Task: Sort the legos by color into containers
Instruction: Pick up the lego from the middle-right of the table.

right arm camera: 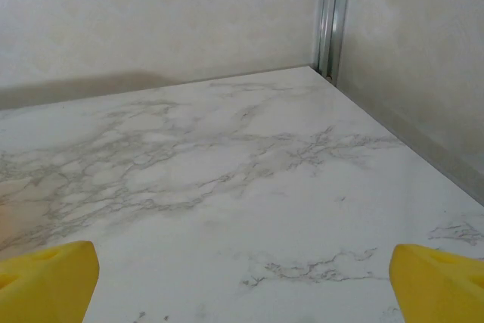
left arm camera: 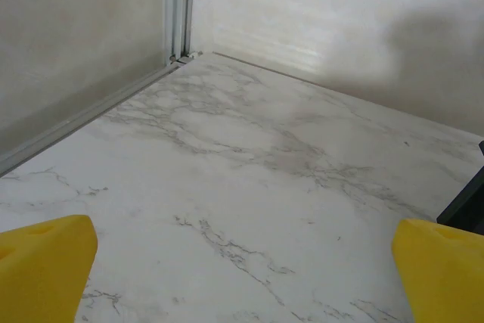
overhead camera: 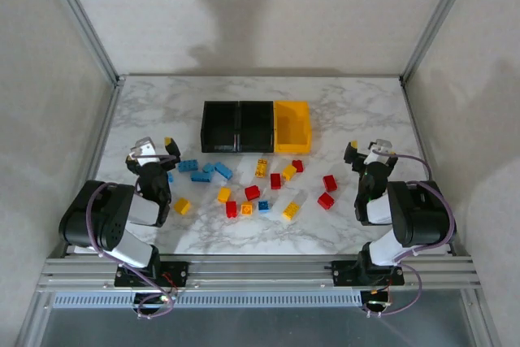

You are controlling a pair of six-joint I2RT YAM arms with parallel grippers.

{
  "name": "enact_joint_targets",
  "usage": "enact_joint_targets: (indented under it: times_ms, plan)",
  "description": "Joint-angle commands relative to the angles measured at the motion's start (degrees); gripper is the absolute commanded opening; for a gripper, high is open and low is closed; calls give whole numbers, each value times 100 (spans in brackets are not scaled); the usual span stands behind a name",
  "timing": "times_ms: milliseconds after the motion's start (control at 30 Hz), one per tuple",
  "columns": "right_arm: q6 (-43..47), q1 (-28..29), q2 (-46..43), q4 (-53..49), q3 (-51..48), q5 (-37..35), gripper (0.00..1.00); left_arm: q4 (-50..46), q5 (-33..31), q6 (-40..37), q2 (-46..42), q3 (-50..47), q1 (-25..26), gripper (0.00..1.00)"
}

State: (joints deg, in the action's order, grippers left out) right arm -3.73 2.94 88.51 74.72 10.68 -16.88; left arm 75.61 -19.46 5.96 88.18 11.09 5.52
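Note:
Red, light blue and yellow-orange legos lie scattered across the middle of the marble table, among them a blue one (overhead camera: 223, 171), a red one (overhead camera: 329, 183) and a yellow one (overhead camera: 291, 210). Behind them stand the containers in a joined row: two black bins (overhead camera: 238, 126) and a yellow bin (overhead camera: 292, 126). My left gripper (overhead camera: 154, 150) rests open at the left of the pile, its yellow fingertips (left arm camera: 45, 262) far apart over bare table. My right gripper (overhead camera: 367, 152) rests open at the right, its fingertips (right arm camera: 439, 277) also wide apart and holding nothing.
Aluminium frame posts (overhead camera: 89, 30) and pale walls close in the table on three sides. A corner of a black bin (left arm camera: 470, 206) shows at the right edge of the left wrist view. Bare marble (overhead camera: 349, 111) lies beside the bins on both sides.

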Motion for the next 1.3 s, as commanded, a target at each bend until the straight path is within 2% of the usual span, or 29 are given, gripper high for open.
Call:
enact_joint_targets:
  times_ms: [0,900,933,967,1033,1133,1267]
  plan:
    - [11,42,0,133,66,-131,99,70,22,-42,13,77,11,99]
    - [23,41,-12,181,58,-160,99,118,17,-40,2,60,4,99]
    - [-16,69,-150,-77,110,-216,99,-55,-106,0,-100,135,16,100]
    - [93,75,-219,-83,95,-36,99,-306,88,-27,-266,170,-13,99]
    - [231,249,-507,-373,168,-310,99,-1164,60,-125,-651,485,54,99]
    - [-50,266,-1150,-2038,812,-486,99,-2023,-82,-66,-1139,855,55,99]
    - [-753,243,-2054,-2935,1038,-473,99,-2817,-244,696,-1763,1205,29,100]
